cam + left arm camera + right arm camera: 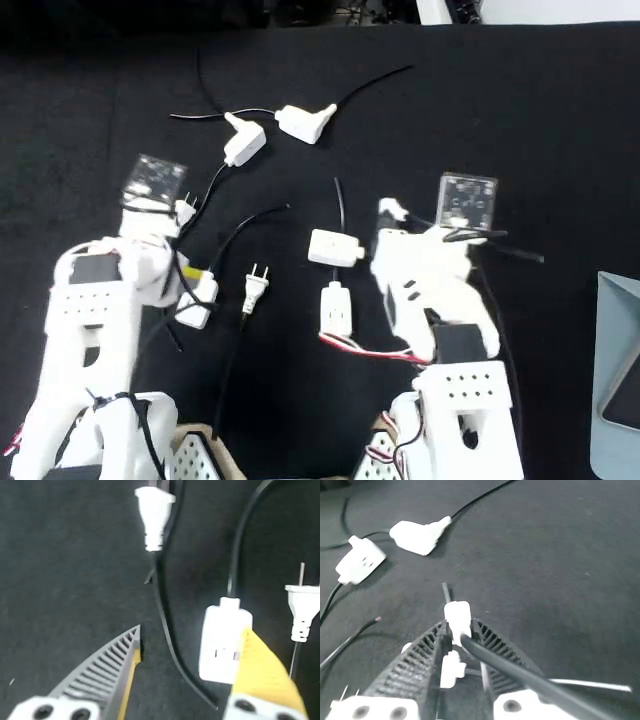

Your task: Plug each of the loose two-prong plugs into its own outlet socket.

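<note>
Nearest, the left tool (190, 637) is held spread, and a white outlet socket (222, 645) on the black tabletop (520, 120) is under one side of it. A loose two-prong plug (257, 285) is seen just beside. Farther off, a white plug (457, 620) is pinched in the right tool (457, 632), and a far socket (357, 562) is seen beyond.

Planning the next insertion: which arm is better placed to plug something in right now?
Right. The right gripper is shut on a white plug, with an outlet socket close beside it; the left gripper is open, holding nothing.
</note>
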`<control>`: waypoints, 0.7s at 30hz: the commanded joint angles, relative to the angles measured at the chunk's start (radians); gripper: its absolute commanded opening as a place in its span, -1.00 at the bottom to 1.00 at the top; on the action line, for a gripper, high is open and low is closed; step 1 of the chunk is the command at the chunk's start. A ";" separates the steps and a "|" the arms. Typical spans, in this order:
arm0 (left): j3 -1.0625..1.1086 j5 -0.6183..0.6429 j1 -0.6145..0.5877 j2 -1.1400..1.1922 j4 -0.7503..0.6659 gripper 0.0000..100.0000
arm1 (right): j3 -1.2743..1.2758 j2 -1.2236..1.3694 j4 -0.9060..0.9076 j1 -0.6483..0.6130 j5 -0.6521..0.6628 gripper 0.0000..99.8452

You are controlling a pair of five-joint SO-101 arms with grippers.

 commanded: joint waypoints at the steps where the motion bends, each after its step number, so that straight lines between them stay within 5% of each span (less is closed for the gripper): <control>1: -0.157 0.011 -0.099 -0.110 0.135 -0.40 | -0.064 -0.007 0.011 -0.129 0.092 -0.97; 8: -0.022 0.058 -0.183 -0.327 0.130 -0.41 | -0.125 -0.005 0.123 -0.362 0.143 -0.97; 21: 0.160 0.046 0.191 -0.288 0.069 -0.45 | -0.024 -0.007 0.103 -0.264 0.144 -0.97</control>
